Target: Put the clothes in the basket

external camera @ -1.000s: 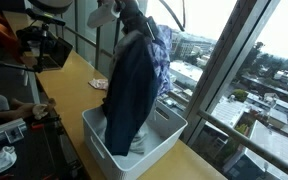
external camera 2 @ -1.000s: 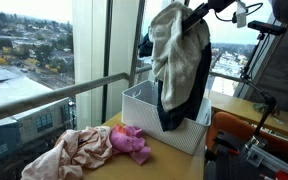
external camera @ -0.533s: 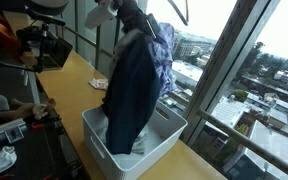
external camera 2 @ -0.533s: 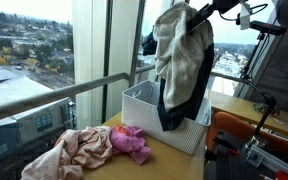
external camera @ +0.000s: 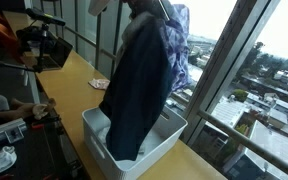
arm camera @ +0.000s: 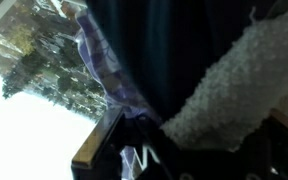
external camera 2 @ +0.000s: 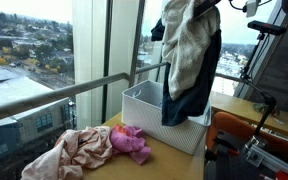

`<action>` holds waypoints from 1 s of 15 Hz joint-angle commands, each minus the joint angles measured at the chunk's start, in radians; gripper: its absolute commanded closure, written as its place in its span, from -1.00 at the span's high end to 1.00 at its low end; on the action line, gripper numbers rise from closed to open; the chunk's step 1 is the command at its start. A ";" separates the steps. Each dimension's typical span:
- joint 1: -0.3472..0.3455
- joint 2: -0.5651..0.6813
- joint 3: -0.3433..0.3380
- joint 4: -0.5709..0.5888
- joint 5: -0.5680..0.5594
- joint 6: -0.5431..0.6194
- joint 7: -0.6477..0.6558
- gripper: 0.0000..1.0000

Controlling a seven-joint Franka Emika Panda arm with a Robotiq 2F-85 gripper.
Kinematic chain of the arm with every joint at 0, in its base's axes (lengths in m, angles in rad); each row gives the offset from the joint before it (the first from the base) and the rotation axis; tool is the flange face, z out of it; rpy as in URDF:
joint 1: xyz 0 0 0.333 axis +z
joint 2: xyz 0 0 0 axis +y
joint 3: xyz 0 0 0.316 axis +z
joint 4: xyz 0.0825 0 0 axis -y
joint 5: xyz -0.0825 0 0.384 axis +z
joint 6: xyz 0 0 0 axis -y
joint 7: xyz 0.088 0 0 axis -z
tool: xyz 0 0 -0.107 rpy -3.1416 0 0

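Note:
A bundle of clothes hangs from my gripper over the white basket (external camera: 174,128): a dark navy garment (external camera: 139,85), a purple patterned cloth (external camera: 179,45) and a cream fleecy cloth (external camera 2: 187,45). The bundle's lower end hangs at the basket's rim (external camera 2: 134,98). My gripper is at the top edge of both exterior views, partly buried in the cloth, with a dark finger sticking out. In the wrist view the navy garment (arm camera: 154,50) and the cream cloth (arm camera: 239,85) fill much of the picture. A pink cloth (external camera 2: 79,148) and a magenta cloth (external camera 2: 132,142) lie on the table beside the basket.
The basket stands on a wooden table (external camera: 69,75) along a large window with a railing (external camera 2: 54,95). Camera gear on stands (external camera: 39,45) is at the table's far end. A small reddish item (external camera: 99,84) lies on the table behind the basket.
The bundle of clothes has been lifted higher; its lower end, which lay down inside the basket, now hangs nearer the rim.

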 commanded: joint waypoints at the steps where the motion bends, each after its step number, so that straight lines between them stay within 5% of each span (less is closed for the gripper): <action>1: 0.014 -0.006 -0.023 0.072 0.020 -0.025 -0.058 -1.00; 15: -0.001 0.166 -0.052 0.139 -0.001 0.032 -0.037 -1.00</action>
